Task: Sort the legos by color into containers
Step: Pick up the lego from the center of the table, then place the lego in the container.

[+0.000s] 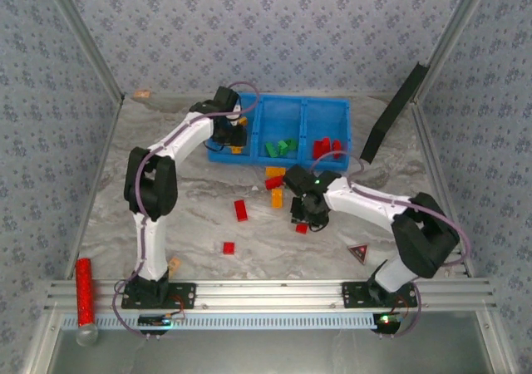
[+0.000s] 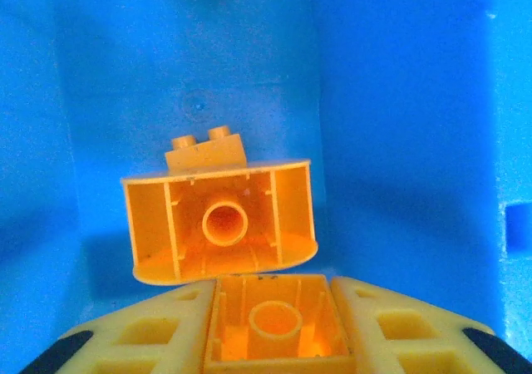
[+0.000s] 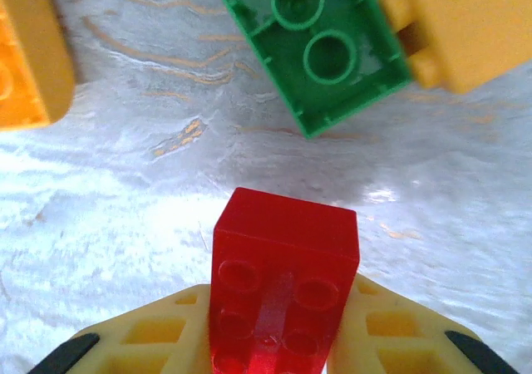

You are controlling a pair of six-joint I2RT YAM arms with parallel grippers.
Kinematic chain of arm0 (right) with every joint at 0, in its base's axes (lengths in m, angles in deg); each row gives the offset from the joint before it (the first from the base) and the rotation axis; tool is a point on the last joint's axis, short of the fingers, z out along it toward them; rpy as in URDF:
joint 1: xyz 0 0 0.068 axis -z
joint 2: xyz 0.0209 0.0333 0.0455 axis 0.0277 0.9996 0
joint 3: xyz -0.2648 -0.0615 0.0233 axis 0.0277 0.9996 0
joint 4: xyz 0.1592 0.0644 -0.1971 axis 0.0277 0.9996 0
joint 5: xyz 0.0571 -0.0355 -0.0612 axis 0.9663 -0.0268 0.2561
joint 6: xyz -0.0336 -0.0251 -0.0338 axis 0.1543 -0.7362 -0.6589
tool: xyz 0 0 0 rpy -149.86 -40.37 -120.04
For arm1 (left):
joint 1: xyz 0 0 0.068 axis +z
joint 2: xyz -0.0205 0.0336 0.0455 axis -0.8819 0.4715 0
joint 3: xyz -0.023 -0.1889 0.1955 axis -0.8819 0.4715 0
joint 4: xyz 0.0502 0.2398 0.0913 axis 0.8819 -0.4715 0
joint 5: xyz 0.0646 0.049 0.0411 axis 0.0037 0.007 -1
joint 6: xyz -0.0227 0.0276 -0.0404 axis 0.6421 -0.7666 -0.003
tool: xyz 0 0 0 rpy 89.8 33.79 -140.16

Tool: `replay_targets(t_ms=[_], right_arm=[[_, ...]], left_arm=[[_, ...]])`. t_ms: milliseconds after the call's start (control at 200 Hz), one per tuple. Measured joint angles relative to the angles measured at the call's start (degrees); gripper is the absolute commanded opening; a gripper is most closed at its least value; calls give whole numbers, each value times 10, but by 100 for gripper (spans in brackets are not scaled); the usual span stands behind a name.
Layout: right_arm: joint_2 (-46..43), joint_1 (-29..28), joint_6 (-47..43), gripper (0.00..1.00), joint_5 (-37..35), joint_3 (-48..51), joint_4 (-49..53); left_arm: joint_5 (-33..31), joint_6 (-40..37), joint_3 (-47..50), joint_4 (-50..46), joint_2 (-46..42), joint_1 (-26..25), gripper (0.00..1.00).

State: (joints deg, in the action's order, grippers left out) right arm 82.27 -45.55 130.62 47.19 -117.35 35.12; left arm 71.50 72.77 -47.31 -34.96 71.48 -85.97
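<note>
Left gripper (image 2: 270, 312): I am opening it to release an orange brick (image 2: 270, 332), hollow underside facing the wrist camera, low inside the left compartment (image 2: 399, 100) of the blue tray (image 1: 287, 100).
Why there: orange collects in this compartment. A larger orange brick (image 2: 220, 220) lies tipped at 12 o'clock from this one, near it but apart, so I judge there is room to let go.
Right gripper (image 3: 283, 316): the fingers are closed on a red brick (image 3: 283, 258), held low over the marble table (image 3: 125, 191). I cannot tell whether it touches.
Neighbours: a green brick (image 3: 320, 46) sits at 12 o'clock from it, with orange-yellow ones at 10 and 2 o'clock, all clear of the grip.
Destination: in the top view red pieces lie in the right compartment (image 1: 328, 123) and green ones in the middle compartment (image 1: 283, 126). The red brick therefore belongs at about 12 o'clock from the right gripper.
Loose stock: two red bricks (image 1: 241, 210) (image 1: 228, 248) and a small orange-and-red cluster (image 1: 275, 184) lie at 6 o'clock from the tray.
Progress: roughly midway, by my reading.
</note>
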Motion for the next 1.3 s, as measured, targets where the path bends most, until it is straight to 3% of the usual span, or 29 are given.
replay_targets(t_ms=[255,600,860,1064,1299], right_arm=[[-32,65,-132,31,-69,-127,83],[20,183,-273,30,-125,-247,57],[124,228,-326,30,-128,-308,-5],[202,248,-355,31,-117,-357,-38],[266,264,-373,37,-99,-388,-61]], left_arm=[[-18,0,-21,-11,14,0,53],[-16,-2,-46,-25,7,1,58],[-4,8,35,-32,-124,-7,59],[0,43,134,-33,-212,-76,60],[14,116,226,-31,-222,-179,60]])
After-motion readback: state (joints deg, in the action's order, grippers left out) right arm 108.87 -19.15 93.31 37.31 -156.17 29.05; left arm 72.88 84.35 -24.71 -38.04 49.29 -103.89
